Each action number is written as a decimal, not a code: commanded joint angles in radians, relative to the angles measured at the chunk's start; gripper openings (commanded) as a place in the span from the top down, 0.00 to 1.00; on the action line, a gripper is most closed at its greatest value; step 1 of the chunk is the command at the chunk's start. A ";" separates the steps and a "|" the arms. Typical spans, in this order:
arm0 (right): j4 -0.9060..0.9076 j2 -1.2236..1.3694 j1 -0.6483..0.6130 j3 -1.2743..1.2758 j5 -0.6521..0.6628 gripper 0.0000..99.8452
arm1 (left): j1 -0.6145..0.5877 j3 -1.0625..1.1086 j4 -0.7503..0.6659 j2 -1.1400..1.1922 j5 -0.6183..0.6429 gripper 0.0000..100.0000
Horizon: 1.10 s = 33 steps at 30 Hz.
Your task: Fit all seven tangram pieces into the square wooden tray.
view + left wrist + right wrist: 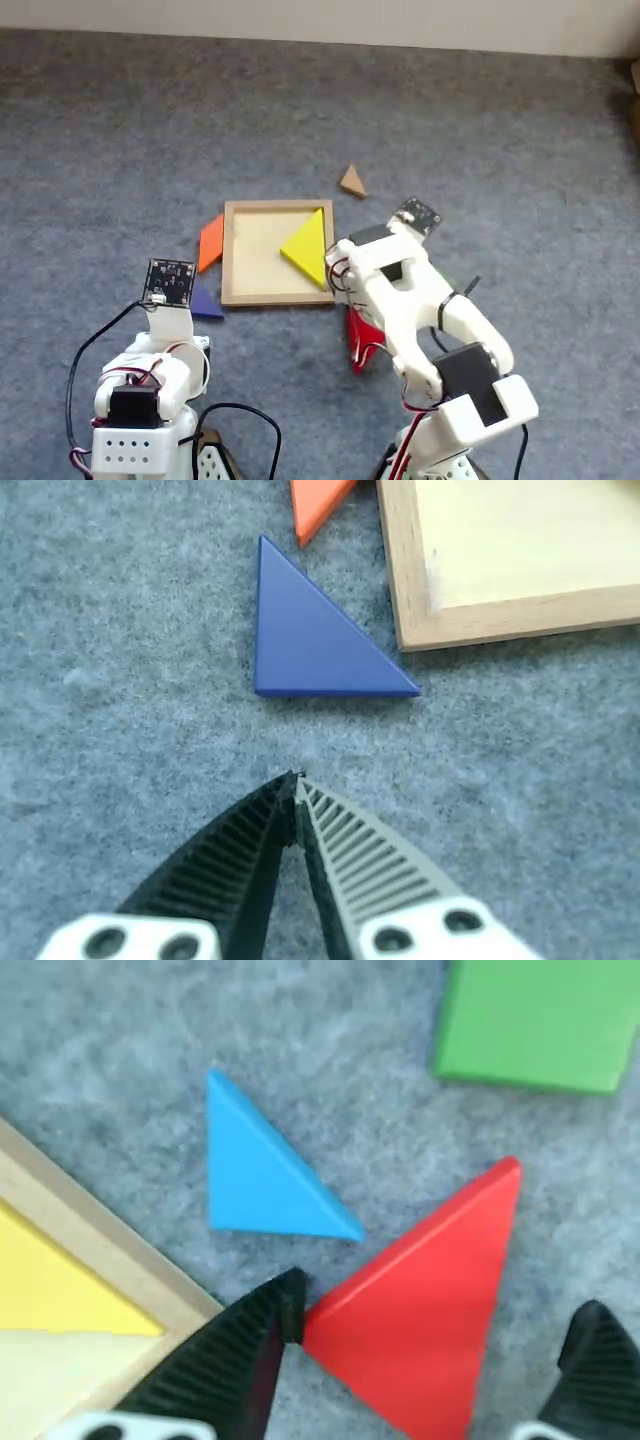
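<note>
We take this for a robotics lab or hobby bench. Grey carpet-like cloth [120, 130] spreads all round the tray [265, 297]. The white left arm [150, 390] and right arm [440, 330] stand on its near side, and a pale wall strip [300, 20] runs beyond its far side.

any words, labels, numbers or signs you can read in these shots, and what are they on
No text can be read in any view.
The wooden tray, yellow triangle, dark blue triangle and red triangle are plain, with no print.
The black board on the left arm and the black board on the right arm bear marks too small to read.
</note>
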 commanded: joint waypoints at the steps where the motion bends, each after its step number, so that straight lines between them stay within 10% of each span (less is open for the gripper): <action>1: 0.015 -0.025 -0.036 -0.033 -0.009 0.61 | -0.010 0.019 0.003 -0.016 -0.006 0.99; 33: 0.050 -0.022 -0.051 -0.024 0.071 0.61 | -0.010 0.019 0.003 -0.016 -0.006 0.99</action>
